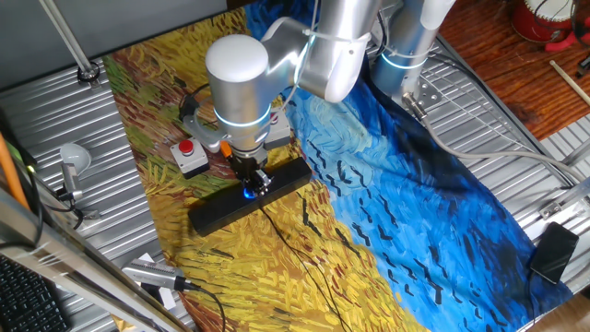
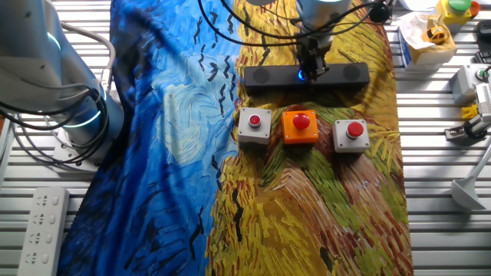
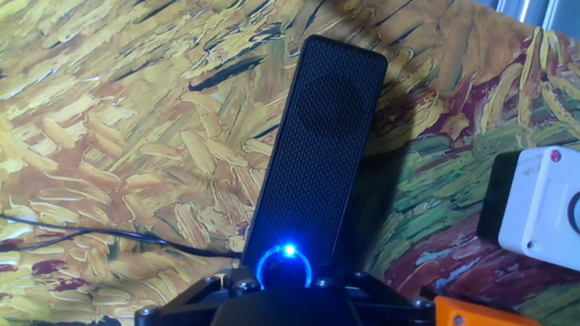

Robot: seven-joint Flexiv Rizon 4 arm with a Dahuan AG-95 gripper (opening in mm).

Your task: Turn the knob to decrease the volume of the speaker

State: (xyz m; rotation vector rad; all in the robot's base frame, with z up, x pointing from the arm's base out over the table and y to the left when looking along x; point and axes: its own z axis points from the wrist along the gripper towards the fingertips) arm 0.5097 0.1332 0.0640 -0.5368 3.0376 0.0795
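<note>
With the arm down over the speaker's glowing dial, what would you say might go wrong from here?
1. The long black speaker bar lies loose on the painted cloth, so twisting the small black blue-ringed knob may swivel the whole bar instead.
2. The thin black cable runs close beside the knob and could snag on the gripper.
3. The grey button box sits near the bar; a swivelling bar may strike it.

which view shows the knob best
The hand view: the knob and its blue ring fill the bottom centre, close up. In one fixed view and the other fixed view only a blue glint shows under the gripper.
</note>
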